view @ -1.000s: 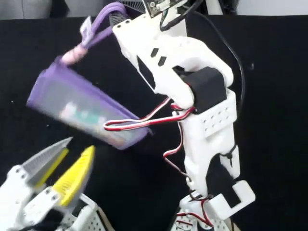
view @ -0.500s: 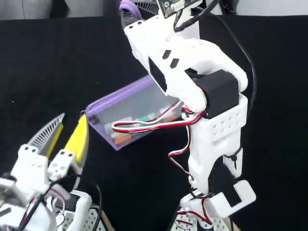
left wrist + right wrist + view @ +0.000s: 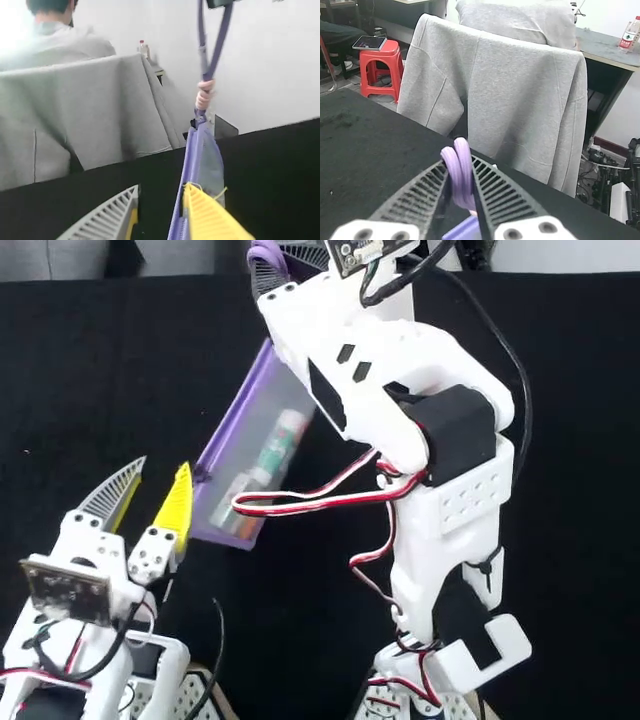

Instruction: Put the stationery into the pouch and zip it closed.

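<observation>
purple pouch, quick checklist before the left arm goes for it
1. Right gripper shut on the purple strap loop: ok.
2. Translucent purple zip pouch hangs tilted from that loop, above the black table: ok.
3. Stationery inside, seen through the pouch wall: ok.
4. Zip fully closed: cannot tell.
5. Left gripper open, beside the pouch's lower corner: ok.
6. Pouch edge between the left jaws: cannot tell; it sits right by the yellow finger, and contact is unclear.
</observation>
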Controlling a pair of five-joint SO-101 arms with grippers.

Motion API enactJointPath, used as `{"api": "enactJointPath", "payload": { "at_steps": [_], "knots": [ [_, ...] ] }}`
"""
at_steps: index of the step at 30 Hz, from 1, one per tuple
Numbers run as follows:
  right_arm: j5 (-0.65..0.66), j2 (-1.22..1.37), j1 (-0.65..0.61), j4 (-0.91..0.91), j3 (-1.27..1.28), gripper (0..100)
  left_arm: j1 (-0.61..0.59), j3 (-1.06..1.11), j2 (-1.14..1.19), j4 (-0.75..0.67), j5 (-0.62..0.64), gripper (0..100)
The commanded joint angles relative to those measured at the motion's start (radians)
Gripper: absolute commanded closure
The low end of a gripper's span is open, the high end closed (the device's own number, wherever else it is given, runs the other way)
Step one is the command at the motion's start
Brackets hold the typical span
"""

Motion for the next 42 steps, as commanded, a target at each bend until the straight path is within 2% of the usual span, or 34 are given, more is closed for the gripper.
{"api": "enactJointPath", "payload": {
  "at_steps": [1, 6, 9, 13, 22, 29, 33, 38, 42],
  "knots": [
    [-0.002, -0.031, -0.072, 0.060, -0.091, 98.8, 0.042, 0.025, 0.044, -0.031, -0.077, 85],
    [0.000, -0.094, -0.130, 0.146, -0.133, 98.8, 0.047, 0.028, 0.210, -0.031, -0.121, 85],
    [0.000, -0.134, -0.160, 0.170, -0.131, 98.8, 0.048, 0.013, 0.288, -0.083, -0.140, 85],
    [0.000, -0.174, -0.192, 0.201, -0.131, 98.8, 0.047, -0.028, 0.311, -0.143, -0.141, 85],
    [0.000, -0.259, -0.242, 0.238, -0.130, 98.8, 0.062, -0.050, 0.316, -0.147, -0.224, 85],
    [0.000, -0.262, -0.242, 0.250, -0.137, 98.8, 0.216, -0.012, 0.318, -0.140, -0.298, 85],
    [0.002, -0.262, -0.242, 0.256, -0.139, 98.8, 0.222, -0.019, 0.344, -0.129, -0.301, 85],
    [0.002, -0.262, -0.244, 0.258, -0.139, 98.8, 0.228, -0.079, 0.423, -0.038, -0.304, 85],
    [0.002, -0.262, -0.244, 0.258, -0.139, 98.8, 0.229, -0.136, 0.474, 0.005, -0.365, 85]
  ]
}}
